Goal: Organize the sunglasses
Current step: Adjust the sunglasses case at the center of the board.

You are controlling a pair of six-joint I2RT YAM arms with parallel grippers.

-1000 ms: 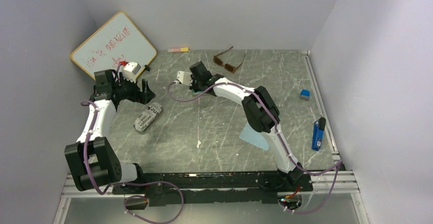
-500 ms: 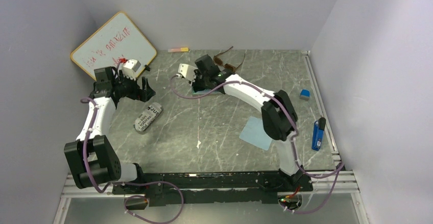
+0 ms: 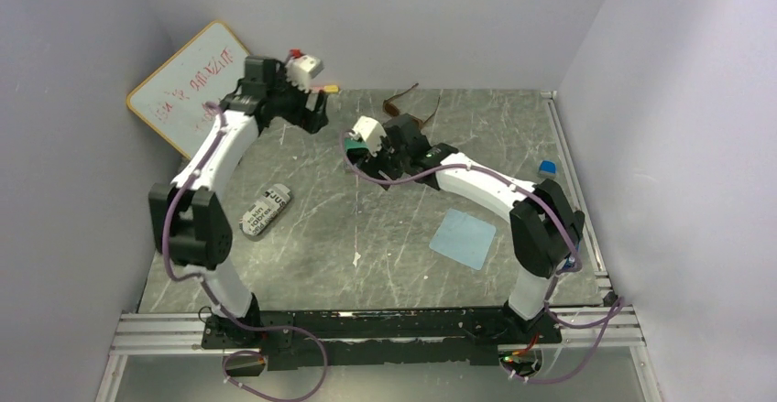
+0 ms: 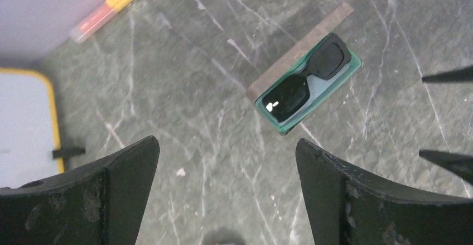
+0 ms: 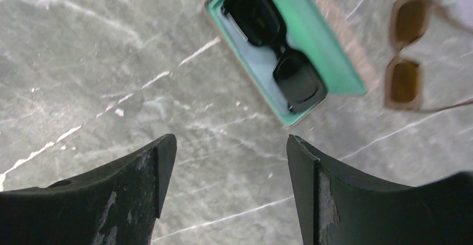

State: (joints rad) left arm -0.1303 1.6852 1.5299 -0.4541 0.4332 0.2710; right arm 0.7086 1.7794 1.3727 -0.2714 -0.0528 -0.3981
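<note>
The black pair (image 4: 307, 80) is lying folded, lenses up, inside the open green-lined case (image 4: 304, 47). Both wrist views are showing this plainly, while from the top camera the right arm is hiding the case and its contents. The brown pair (image 5: 404, 52) is resting on the table (image 3: 366, 228) just beside the case, with its temples open. The right wrist view is showing both of its amber lenses, the top view is catching only part of the frame behind the arm, and the left wrist view is giving no more than a sliver at its upper edge.

The left gripper (image 4: 227, 144) is hanging above the table with its jaws spread wide and nothing between them. The right gripper (image 5: 230, 142) is hovering over the near end of the case, likewise wide open and holding nothing.

Only the top view is taking in the whole grey pouch (image 3: 266, 211), which is lying well apart on the left.
</note>
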